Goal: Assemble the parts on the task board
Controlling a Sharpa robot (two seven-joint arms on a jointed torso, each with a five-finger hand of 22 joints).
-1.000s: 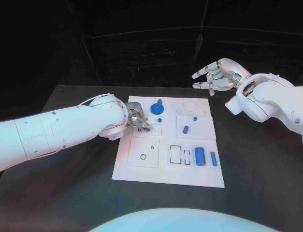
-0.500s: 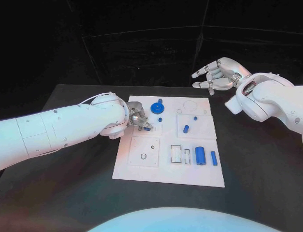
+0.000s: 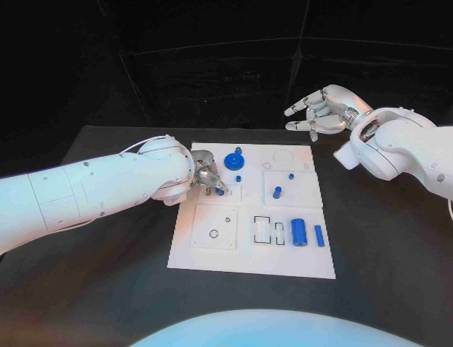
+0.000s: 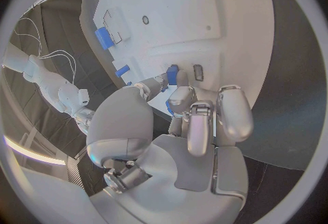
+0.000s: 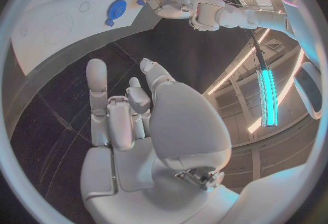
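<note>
Over the white rectangular task board (image 3: 252, 249), near its left edge, the left silver hand (image 3: 207, 178) is pinching a small blue part (image 4: 172, 75) between thumb and fingertips. Beyond the board's far right corner, the right silver hand (image 3: 321, 113) is hovering with fingers partly curled, holding nothing.

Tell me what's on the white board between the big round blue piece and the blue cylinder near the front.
In the head view, between the round blue piece and the blue cylinder, a small blue peg stands on the white board.
</note>
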